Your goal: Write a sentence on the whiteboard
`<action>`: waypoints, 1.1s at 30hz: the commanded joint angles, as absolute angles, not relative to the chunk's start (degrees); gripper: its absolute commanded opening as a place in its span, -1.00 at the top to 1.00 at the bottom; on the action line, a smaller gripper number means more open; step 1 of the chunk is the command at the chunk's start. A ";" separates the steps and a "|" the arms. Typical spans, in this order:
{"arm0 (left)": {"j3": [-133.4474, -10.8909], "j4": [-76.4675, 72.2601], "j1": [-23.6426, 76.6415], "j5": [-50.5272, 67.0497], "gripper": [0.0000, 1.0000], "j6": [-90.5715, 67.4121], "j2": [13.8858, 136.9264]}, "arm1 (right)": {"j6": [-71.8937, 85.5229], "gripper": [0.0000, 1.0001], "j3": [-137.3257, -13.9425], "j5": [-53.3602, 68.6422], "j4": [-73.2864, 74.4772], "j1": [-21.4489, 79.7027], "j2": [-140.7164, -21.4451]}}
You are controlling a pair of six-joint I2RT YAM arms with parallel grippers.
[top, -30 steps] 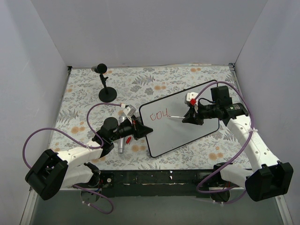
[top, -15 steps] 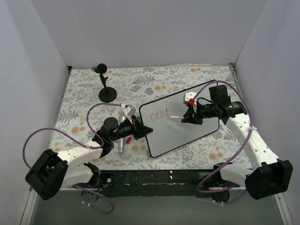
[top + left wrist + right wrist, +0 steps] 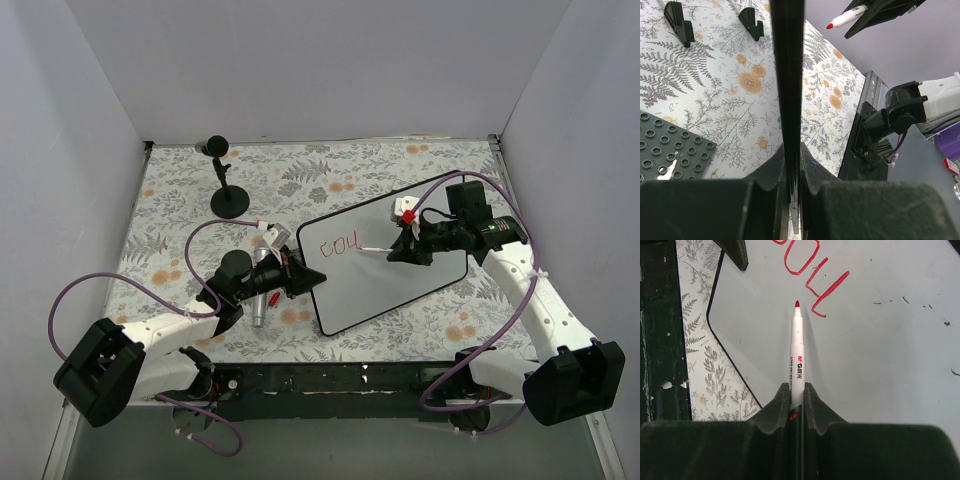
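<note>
Just the first few red letters of the sentence [image 3: 335, 246] are on the whiteboard [image 3: 410, 285], mid-tabletop toward the right edge, with most unwritten. The left hand [image 3: 303, 276] is clamped shut on its edge. The right hand [image 3: 398, 252] pinches the red marker [image 3: 797, 355], tip by the last stroke.

The whiteboard [image 3: 390, 270] is held up at an angle over the floral surface [image 3: 170, 210], with a few red letters [image 3: 335, 246] near its left end. The right hand [image 3: 397, 254] pinches a white marker [image 3: 378, 249], its tip just right of the letters. The left hand [image 3: 310, 279] clamps the board's left edge. A black stand [image 3: 229, 190] rises at the far left.
</note>
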State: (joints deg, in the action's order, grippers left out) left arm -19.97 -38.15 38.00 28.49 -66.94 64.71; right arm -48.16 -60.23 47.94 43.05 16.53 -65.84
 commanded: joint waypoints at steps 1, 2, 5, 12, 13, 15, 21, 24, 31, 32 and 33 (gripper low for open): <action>-19.51 -38.67 38.14 27.69 1.00 -64.78 63.72 | -47.73 0.97 -62.05 48.25 42.01 16.79 -64.86; -19.51 -38.76 38.14 27.77 1.00 -64.78 63.72 | -47.64 0.97 -61.96 48.34 42.01 16.70 -64.86; -19.51 -38.67 38.14 27.77 1.00 -64.69 63.63 | -47.46 0.97 -61.88 48.34 41.84 16.70 -64.95; -19.34 -38.76 38.14 27.69 1.00 -64.51 63.54 | -47.37 0.97 -61.96 48.51 41.84 16.79 -65.21; -19.34 -38.85 38.14 27.69 1.00 -64.51 63.63 | -47.37 0.97 -61.96 48.60 41.84 16.79 -65.21; -19.34 -38.94 38.14 27.77 1.00 -64.69 63.63 | -47.55 0.97 -61.96 49.04 42.10 16.79 -65.13; -19.42 -39.20 38.14 27.86 1.00 -64.77 63.98 | -48.08 0.97 -62.14 50.10 42.10 16.79 -65.13; -19.42 -39.46 38.14 27.95 1.00 -64.86 63.98 | -48.69 0.97 -62.05 51.41 42.36 16.79 -65.13; -19.42 -39.46 38.14 27.86 1.00 -64.86 63.72 | -51.15 0.97 -62.22 53.79 43.50 16.79 -65.30; -19.34 -39.46 38.14 27.86 1.00 -64.86 63.63 | -51.41 0.97 -62.40 53.62 43.59 16.79 -65.39; -19.51 -39.38 38.14 27.86 1.00 -64.86 63.55 | -51.59 0.97 -62.40 53.61 43.68 16.70 -65.39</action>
